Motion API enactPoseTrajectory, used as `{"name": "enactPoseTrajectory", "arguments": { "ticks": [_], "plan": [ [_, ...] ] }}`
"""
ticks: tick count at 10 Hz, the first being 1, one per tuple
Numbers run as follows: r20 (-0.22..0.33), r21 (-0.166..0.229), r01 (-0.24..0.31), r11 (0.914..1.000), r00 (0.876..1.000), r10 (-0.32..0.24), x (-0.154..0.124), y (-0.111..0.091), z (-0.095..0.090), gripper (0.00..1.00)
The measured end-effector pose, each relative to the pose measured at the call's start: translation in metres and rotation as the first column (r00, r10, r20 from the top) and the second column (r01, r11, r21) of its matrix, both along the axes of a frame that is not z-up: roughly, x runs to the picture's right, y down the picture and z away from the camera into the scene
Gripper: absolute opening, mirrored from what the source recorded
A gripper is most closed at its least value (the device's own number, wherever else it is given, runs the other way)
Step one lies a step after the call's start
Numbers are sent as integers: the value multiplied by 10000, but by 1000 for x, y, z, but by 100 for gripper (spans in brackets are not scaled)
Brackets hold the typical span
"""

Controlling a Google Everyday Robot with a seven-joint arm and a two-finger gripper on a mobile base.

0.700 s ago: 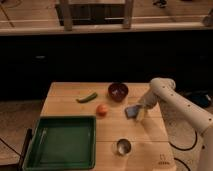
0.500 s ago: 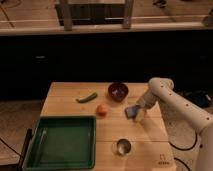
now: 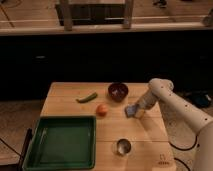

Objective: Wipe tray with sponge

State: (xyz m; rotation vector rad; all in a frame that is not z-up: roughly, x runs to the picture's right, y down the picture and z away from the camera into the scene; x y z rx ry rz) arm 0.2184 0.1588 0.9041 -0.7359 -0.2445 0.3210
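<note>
A green tray [image 3: 61, 141] lies at the front left of the wooden table [image 3: 150, 127]. A small blue-grey sponge [image 3: 131, 110] lies on the table at the right of its middle, well apart from the tray. My white arm comes in from the right, and the gripper [image 3: 138, 111] is down at the sponge, right over it.
A dark red bowl [image 3: 118, 91] stands behind the sponge. An orange fruit [image 3: 102, 109] lies left of the sponge, and a green pepper [image 3: 87, 97] further back left. A small metal cup [image 3: 123, 146] stands near the front edge. A dark counter runs behind the table.
</note>
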Motion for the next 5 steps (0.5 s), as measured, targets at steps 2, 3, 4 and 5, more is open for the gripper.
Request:
{"name": "enactPoseTrajectory", "arguments": {
  "ticks": [2, 3, 4, 5],
  "plan": [
    [17, -17, 4, 10000, 10000, -4, -1, -1, -1, 2],
    [21, -30, 4, 10000, 10000, -4, 0, -1, -2, 0],
    [34, -41, -4, 10000, 10000, 5, 0, -1, -3, 0],
    [42, -60, -19, 10000, 10000, 19, 0, -1, -3, 0]
  ]
}}
